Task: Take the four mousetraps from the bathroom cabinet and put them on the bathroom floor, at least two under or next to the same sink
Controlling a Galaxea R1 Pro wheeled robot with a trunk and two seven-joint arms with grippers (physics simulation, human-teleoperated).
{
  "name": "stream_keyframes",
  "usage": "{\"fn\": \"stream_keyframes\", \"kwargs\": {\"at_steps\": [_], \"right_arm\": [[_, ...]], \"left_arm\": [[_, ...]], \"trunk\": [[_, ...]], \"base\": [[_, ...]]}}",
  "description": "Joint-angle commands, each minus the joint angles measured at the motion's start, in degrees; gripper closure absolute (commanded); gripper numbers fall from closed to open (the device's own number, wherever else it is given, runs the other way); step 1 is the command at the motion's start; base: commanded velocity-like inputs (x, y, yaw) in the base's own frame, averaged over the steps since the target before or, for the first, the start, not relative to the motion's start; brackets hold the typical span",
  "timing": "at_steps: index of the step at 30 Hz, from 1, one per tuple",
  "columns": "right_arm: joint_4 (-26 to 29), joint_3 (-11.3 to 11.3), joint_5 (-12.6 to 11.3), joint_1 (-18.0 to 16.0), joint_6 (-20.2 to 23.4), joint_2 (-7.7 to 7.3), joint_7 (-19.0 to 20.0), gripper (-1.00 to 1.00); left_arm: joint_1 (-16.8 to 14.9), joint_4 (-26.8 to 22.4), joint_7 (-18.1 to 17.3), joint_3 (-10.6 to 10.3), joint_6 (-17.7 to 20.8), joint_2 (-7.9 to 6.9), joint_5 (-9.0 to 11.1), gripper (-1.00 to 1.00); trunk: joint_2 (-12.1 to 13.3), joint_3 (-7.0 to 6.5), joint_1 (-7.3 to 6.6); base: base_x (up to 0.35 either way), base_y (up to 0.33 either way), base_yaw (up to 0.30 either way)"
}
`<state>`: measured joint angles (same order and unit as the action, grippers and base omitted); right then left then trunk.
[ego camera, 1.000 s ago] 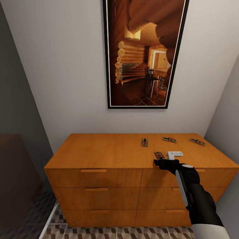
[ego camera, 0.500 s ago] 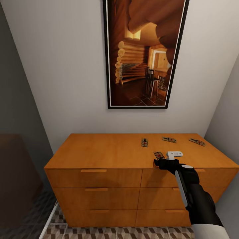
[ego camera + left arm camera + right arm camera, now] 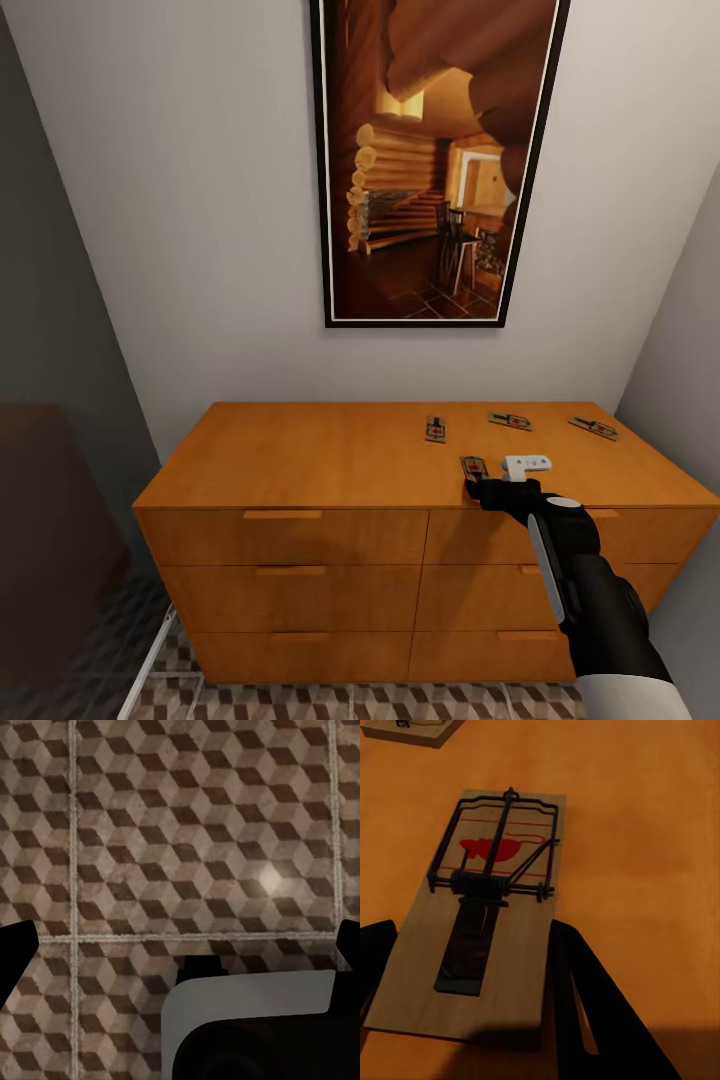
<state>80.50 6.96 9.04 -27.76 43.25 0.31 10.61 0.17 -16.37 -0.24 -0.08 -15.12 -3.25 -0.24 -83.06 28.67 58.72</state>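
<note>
Four mousetraps lie on the flat top of the orange-brown cabinet [image 3: 300,450]: three in a back row [image 3: 436,429], [image 3: 510,421], [image 3: 594,428] and one near the front edge [image 3: 473,466]. My right gripper [image 3: 476,484] reaches onto the top from the front. In the right wrist view its fingers press both long sides of the near mousetrap [image 3: 495,870], so the right gripper [image 3: 472,928] is shut on it while it still rests flat. My left gripper [image 3: 184,949] hangs open above the cube-patterned bathroom floor [image 3: 180,832]. The sink is out of view.
A tall framed picture [image 3: 435,160] hangs on the wall above the cabinet. Walls close in on the cabinet's right side [image 3: 690,330] and a dark shape [image 3: 50,540] stands at the left. Patterned floor [image 3: 350,700] shows below the drawers.
The near mousetrap has shifted and turned slightly to the left between the right gripper's fingers. The arm itself has barely moved.
</note>
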Motion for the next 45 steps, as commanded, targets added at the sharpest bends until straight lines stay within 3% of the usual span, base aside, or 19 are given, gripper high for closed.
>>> {"fn": "stream_keyframes", "kwargs": {"at_steps": [1, 18, 36, 45], "right_arm": [[-1.2, 0.1, -0.1, 0.0, 0.3, 0.04, 0.5, 1.00], [-1.1, 0.1, 0.1, 0.0, 0.3, 0.10, 0.2, 1.00], [3.7, 0.5, 0.2, 0.0, 2.5, -0.40, -0.1, 1.00], [5.6, 0.5, 0.2, 0.0, 4.5, -1.72, -0.1, 1.00]], "left_arm": [[0.0, -0.1, 0.0, 0.0, -0.1, -0.02, 0.0, -1.00], [0.0, -0.1, 0.0, 0.0, -0.1, -0.01, 0.0, -1.00], [0.0, -0.1, 0.0, 0.0, -0.1, 0.43, 0.0, -1.00], [0.0, -0.1, 0.0, 0.0, -0.1, 0.43, 0.0, -1.00]], "trunk": [[0.0, 0.06, 0.00], [0.0, 0.06, 0.00], [0.0, 0.06, 0.00], [0.0, 0.06, 0.00]], "base": [[0.000, 0.000, 0.000], [0.000, 0.000, 0.000], [0.000, 0.000, 0.000], [0.000, 0.000, 0.000]]}}
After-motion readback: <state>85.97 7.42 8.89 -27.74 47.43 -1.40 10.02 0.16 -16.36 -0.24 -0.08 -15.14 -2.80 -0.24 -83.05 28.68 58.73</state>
